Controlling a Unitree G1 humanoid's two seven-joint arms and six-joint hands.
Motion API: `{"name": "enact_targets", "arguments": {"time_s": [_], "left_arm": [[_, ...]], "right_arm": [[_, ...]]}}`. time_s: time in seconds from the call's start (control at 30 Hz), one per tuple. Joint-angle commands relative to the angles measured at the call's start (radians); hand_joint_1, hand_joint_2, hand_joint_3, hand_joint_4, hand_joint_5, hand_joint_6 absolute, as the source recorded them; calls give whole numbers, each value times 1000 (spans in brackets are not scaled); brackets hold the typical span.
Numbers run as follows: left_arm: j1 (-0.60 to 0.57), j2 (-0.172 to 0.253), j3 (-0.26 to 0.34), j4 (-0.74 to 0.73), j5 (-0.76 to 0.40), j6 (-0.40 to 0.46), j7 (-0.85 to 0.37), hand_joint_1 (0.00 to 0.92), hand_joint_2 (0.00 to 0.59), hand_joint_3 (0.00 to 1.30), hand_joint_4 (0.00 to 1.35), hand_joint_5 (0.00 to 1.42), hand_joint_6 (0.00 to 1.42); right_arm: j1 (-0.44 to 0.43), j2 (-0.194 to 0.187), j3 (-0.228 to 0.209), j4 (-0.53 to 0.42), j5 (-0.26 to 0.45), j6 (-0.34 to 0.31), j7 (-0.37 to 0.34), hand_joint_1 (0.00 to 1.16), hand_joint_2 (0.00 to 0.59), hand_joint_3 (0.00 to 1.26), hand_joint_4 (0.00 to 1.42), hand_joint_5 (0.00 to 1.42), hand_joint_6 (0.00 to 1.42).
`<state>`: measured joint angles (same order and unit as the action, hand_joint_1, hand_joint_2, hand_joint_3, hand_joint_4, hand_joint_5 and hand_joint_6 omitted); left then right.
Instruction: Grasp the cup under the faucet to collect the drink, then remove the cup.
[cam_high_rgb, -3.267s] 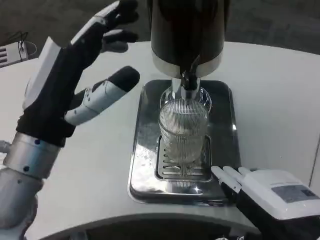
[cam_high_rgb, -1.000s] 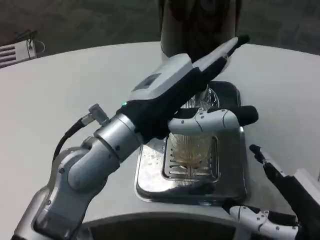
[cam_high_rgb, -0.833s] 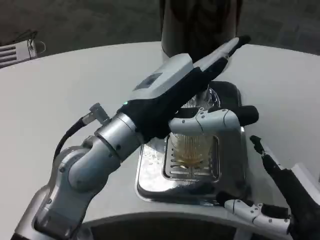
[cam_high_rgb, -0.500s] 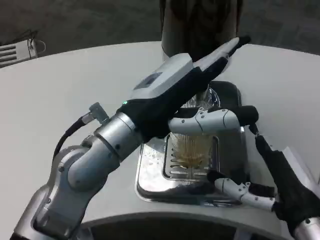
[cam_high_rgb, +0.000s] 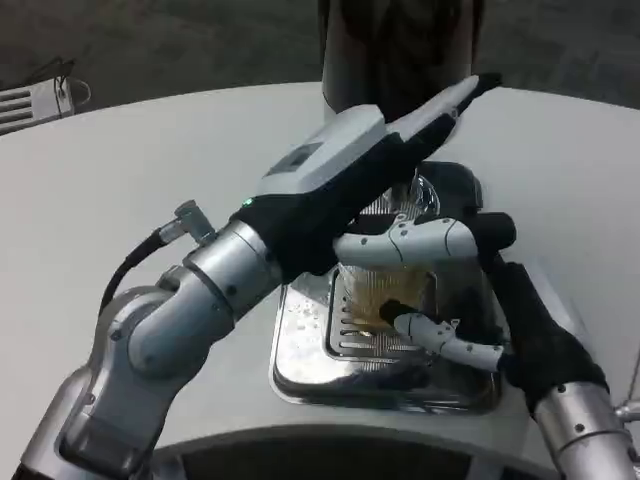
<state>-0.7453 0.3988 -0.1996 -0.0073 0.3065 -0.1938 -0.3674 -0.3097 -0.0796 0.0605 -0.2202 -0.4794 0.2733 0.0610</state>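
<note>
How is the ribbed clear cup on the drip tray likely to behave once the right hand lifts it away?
The ribbed clear cup looks rigid, so it probably won't flex. Amber liquid shows low inside, so it may weigh more than its size suggests and slosh if tilted. Droplets on the metal drip tray suggest wet, possibly slippery walls; the right hand reaches low beside it.

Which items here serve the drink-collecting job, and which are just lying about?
Job: ribbed cup, dispenser, drip tray, left hand, right hand.
Lying about: white object at the table's far left edge.
</note>
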Motion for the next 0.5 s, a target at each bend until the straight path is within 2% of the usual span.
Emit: {"name": "enact_targets", "arguments": {"time_s": [0.03, 0.23, 0.5], "left_arm": [[18, 15, 2, -11, -5, 7, -31, 0, 51, 0, 0, 51, 90], [54, -5, 51, -30, -48, -39, 23, 0, 63, 18, 0, 70, 141], [136, -90, 146, -50, -97, -186, 183, 0, 87, 64, 26, 136, 185]], "right_arm": [[-25, 0, 17, 29, 26, 1, -12, 751, 208, 0, 0, 0, 0], [-36, -3, 30, 43, 43, 7, -14, 752, 208, 0, 0, 0, 0], [-59, 3, 42, 70, 56, 7, -24, 752, 208, 0, 0, 0, 0]]}}
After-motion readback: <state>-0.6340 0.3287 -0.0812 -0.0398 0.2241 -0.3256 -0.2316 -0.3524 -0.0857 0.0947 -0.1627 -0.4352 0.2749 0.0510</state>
